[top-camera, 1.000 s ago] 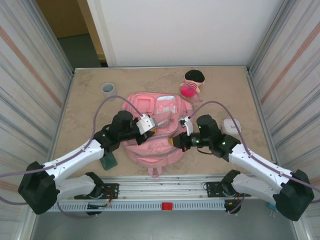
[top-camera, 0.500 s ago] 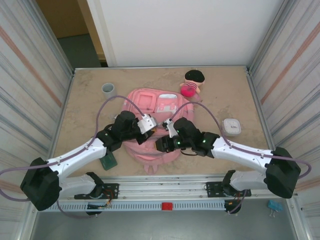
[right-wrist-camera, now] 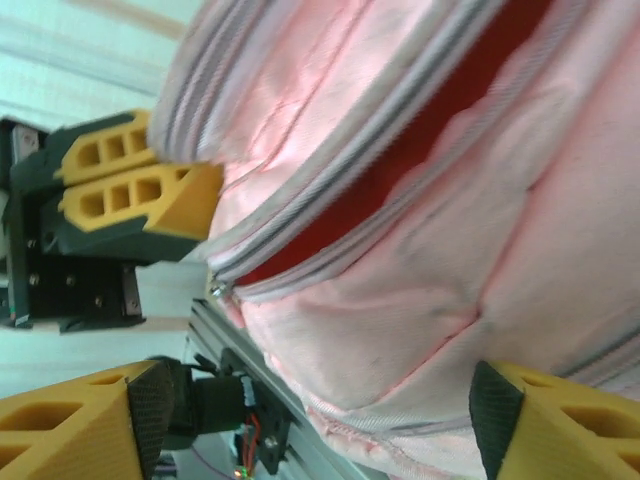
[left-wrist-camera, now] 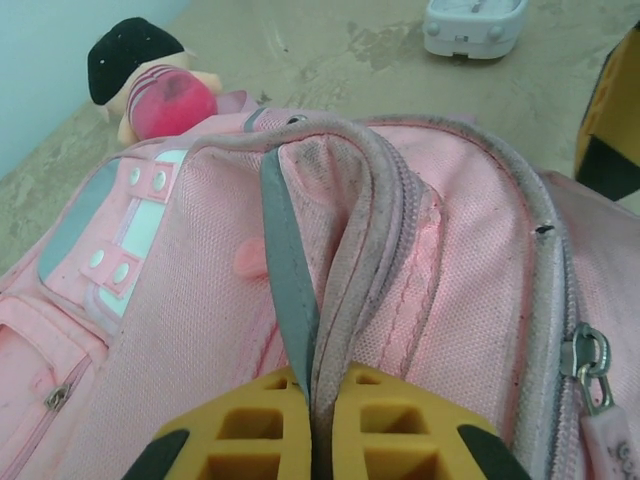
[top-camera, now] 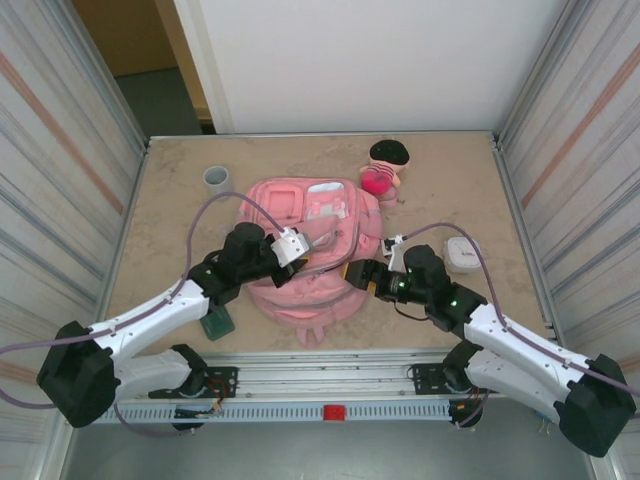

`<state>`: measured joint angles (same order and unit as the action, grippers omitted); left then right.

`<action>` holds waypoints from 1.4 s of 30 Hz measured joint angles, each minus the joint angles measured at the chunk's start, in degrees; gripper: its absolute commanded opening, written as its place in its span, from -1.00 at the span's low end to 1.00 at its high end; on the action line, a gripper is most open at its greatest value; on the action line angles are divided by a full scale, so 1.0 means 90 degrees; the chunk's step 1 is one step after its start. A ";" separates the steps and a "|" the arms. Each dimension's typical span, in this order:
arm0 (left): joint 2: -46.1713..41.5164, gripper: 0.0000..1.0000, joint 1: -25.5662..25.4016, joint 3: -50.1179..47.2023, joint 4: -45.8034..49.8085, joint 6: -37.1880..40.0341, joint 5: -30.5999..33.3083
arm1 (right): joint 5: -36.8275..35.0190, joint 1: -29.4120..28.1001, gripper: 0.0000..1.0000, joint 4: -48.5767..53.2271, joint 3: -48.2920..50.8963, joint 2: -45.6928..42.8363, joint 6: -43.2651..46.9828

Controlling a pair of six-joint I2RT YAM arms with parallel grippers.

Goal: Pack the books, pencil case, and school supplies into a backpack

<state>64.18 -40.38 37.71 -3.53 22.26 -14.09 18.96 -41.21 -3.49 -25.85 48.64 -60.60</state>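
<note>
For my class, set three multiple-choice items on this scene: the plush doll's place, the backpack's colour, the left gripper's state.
1. Where is the plush doll? A) on the table beyond the backpack; B) inside it; C) in a gripper.
2. The backpack's colour? A) blue; B) pink; C) green.
3. The left gripper is: A) open; B) holding the doll; C) shut on the backpack's edge.
Answers: 1A, it lies on the tabletop past the pack; 2B, its fabric is pink; 3C, its fingers pinch the edge fabric.
</note>
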 measured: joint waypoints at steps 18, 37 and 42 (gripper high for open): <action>0.0002 -0.40 0.0034 0.0010 0.0294 0.0211 -0.0993 | 0.0180 0.0129 -0.28 -0.2115 -0.0165 0.1474 -0.1178; -0.1800 0.00 -0.2113 0.0435 0.2654 -0.5287 0.1389 | 0.0085 -0.0146 -0.76 -0.2079 -0.0724 0.2115 -0.1166; -0.1642 0.04 -0.2237 0.0073 0.3048 -0.6475 0.1868 | 0.0034 -0.0284 -0.77 -0.2035 -0.0906 0.2341 -0.1066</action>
<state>49.41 -60.51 38.37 23.90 -36.01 2.72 19.27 -43.77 -21.80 -34.00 69.71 -70.19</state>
